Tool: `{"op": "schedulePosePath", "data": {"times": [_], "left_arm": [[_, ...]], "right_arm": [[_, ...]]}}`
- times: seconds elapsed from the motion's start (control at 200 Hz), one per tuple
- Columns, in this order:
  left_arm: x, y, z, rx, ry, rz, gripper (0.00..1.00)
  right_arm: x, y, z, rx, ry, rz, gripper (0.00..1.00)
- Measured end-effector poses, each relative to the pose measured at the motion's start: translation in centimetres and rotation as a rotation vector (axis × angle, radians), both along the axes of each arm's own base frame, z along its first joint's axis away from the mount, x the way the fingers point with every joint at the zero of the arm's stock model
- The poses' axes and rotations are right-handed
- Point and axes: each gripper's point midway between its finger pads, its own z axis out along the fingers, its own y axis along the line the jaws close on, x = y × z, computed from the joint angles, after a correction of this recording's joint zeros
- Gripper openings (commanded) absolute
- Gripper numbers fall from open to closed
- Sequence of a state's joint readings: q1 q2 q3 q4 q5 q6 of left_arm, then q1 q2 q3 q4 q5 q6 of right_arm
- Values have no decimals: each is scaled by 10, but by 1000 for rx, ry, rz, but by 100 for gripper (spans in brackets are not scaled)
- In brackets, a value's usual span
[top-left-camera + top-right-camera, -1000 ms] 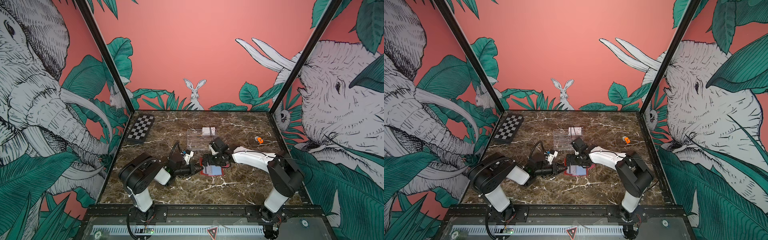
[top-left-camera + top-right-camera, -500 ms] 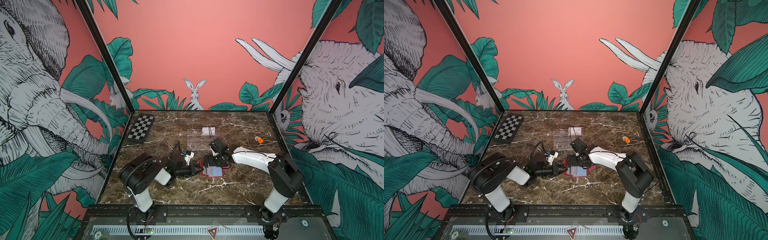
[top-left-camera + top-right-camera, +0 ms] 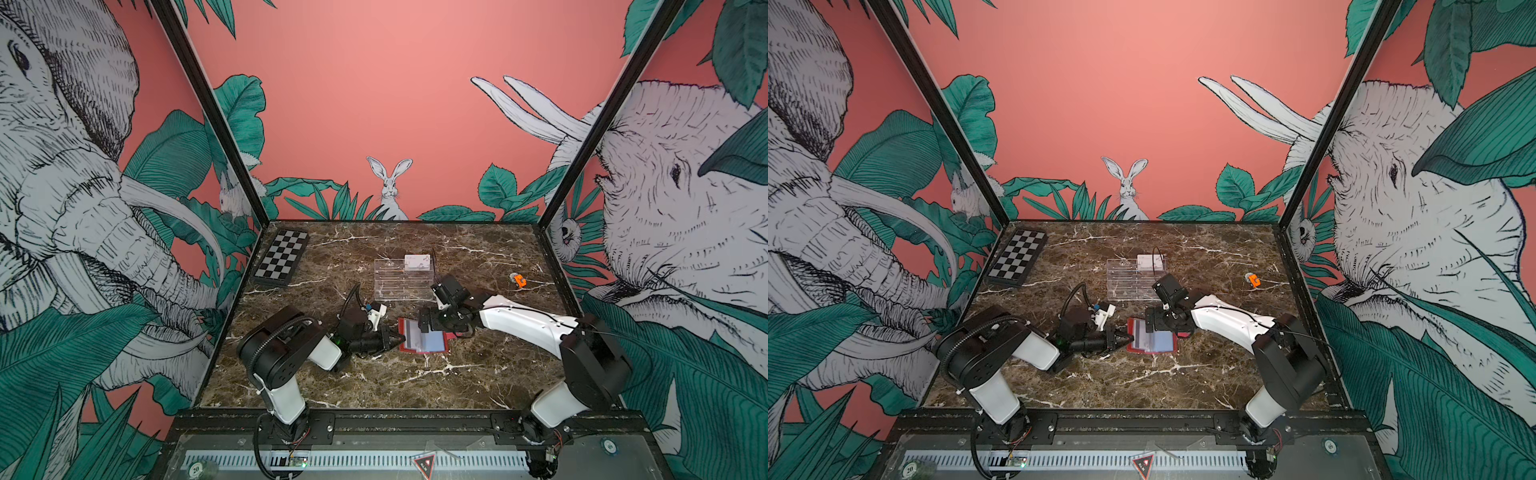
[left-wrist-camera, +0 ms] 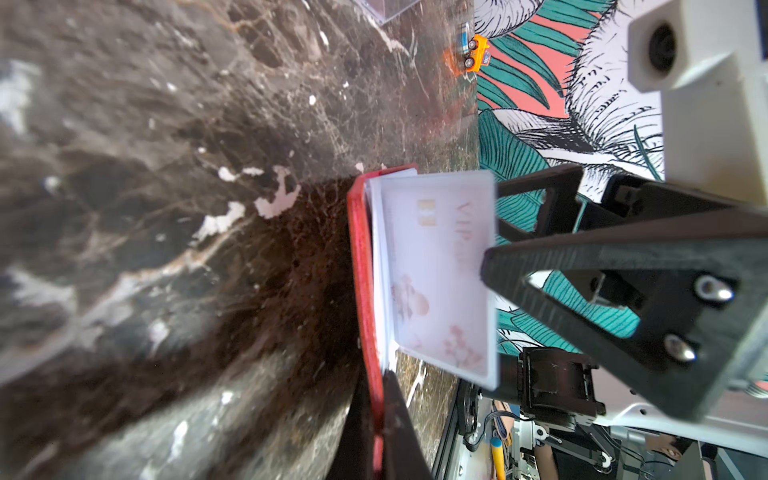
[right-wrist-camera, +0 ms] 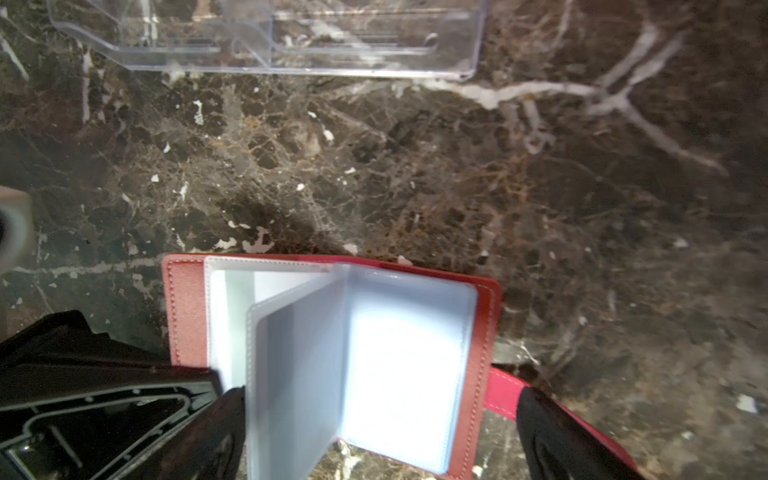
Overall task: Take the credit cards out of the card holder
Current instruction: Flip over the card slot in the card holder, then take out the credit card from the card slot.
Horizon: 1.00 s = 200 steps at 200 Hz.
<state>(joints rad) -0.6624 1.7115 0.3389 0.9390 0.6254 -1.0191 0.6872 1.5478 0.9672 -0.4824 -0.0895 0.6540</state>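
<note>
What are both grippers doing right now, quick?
Left gripper: shut on the red cover edge of the card holder.
Right gripper: open, jaws straddling the plastic sleeves, holding nothing.

The dark marble worktop (image 3: 374,386) carries an open red card holder (image 3: 430,341) at centre, a clear rack (image 3: 401,282) toward twelve o'clock, a checkered board (image 3: 282,257) at ten and an orange toy car (image 3: 518,280) at two.
</note>
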Motion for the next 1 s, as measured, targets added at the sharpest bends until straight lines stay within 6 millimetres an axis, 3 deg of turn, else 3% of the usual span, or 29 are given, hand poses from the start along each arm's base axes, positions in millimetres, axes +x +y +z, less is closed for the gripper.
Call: {"op": "schedulePosePath", "data": {"times": [0.17, 0.305, 0.37, 0.5, 0.635, 0.815, 1.0], "left_arm": [[0, 4, 2, 46, -17, 0, 0], [5, 8, 9, 85, -52, 12, 37], [6, 10, 13, 100, -69, 19, 49], [6, 17, 16, 143, -91, 34, 66], [6, 27, 25, 183, -118, 62, 73], [14, 35, 66, 202, -220, 98, 85], [26, 38, 141, 183, -392, 135, 92]], "right_arm": [[-2, -30, 3, -2, -12, -55, 98], [-1, -53, 14, 14, -47, -101, 98], [0, -62, 19, 26, -66, -120, 98], [1, -76, 23, 52, -95, -150, 98], [1, -88, 30, 79, -136, -174, 98], [5, -100, 52, 151, -238, -210, 98], [8, -112, 72, 271, -358, -264, 98]]}}
